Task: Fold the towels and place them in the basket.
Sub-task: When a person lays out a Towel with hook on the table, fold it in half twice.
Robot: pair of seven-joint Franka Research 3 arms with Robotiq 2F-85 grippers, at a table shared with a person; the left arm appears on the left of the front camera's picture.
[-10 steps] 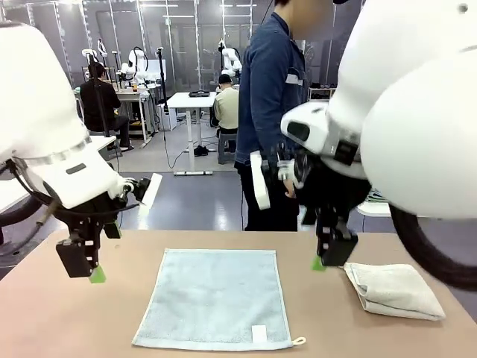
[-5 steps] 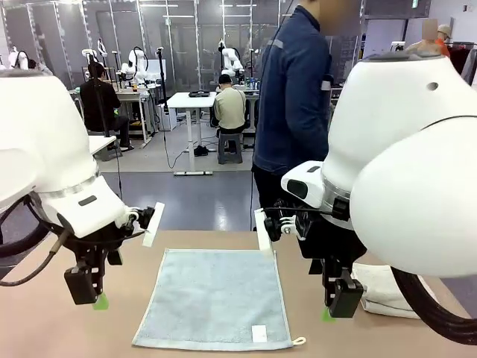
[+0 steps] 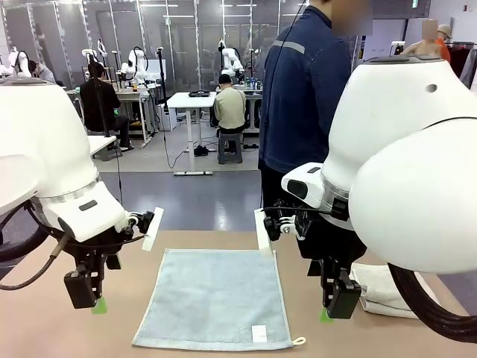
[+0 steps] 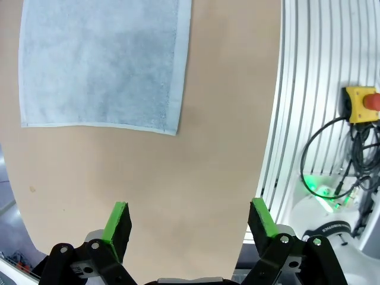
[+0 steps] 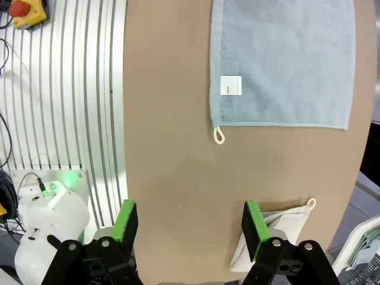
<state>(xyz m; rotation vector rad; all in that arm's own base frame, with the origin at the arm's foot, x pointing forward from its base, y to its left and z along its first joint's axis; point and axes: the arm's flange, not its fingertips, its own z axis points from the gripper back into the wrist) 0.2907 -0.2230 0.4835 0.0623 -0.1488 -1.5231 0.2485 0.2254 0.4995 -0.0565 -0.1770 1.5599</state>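
A pale blue-grey towel lies spread flat in the middle of the desk, with its white label and small hanging loop at the near right corner; a second, whitish towel lies folded on the desk to the right of it, the two apart with bare desk between them; the left gripper hangs well above bare desk just left of the flat towel's near left corner, its fingers spread wide with nothing between them; the right gripper hangs well above the strip of desk between the two towels, toward the near edge, its fingers likewise wide apart and empty, one green pad seen against the folded towel's edge; neither gripper touches the desk; a person in a dark blue jacket stands at the far side of the desk.
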